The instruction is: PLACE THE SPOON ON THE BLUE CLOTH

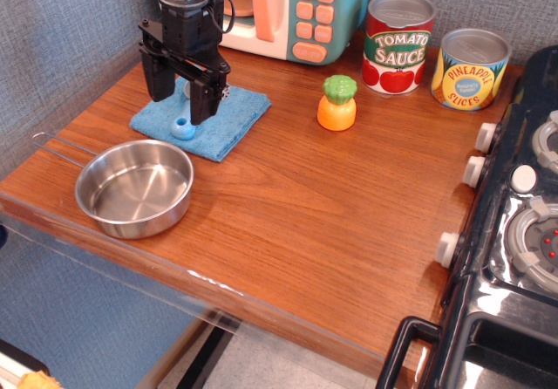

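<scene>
The blue cloth (234, 112) lies flat on the wooden counter at the back left. The spoon (181, 127) lies on the cloth; its light-blue handle end with the hole shows near the cloth's front edge, and the rest is partly hidden by the gripper. My black gripper (181, 98) stands upright over the cloth, open, with one finger on each side of the spoon and not holding it.
A steel pan (134, 187) with a wire handle sits in front of the cloth. A toy microwave (292, 10) stands behind. A small pineapple toy (337, 102), a tomato sauce can (398, 44) and a pineapple slices can (471, 68) are to the right. A toy stove (514, 232) fills the right edge.
</scene>
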Controlling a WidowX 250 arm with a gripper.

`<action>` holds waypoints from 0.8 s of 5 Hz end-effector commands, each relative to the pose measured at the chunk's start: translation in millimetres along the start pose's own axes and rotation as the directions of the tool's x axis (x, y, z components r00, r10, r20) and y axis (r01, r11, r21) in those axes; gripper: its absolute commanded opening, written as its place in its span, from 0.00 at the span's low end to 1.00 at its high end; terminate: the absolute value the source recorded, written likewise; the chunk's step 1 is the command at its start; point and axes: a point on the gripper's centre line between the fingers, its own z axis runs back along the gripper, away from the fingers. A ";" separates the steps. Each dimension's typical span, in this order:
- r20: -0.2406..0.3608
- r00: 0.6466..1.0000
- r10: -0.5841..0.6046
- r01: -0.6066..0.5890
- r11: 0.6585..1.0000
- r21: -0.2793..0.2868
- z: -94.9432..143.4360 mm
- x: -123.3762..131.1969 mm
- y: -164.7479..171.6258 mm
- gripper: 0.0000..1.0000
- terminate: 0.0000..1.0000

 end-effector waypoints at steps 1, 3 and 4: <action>0.162 0.986 0.045 -0.045 0.999 -0.004 52.0 -7.0 -2.8 1.00 0.00; 0.157 0.987 0.037 -0.035 0.999 -0.014 54.6 -11.5 -22.1 1.00 0.00; 0.157 0.987 0.037 -0.035 0.999 -0.014 54.6 -11.5 -22.1 1.00 0.00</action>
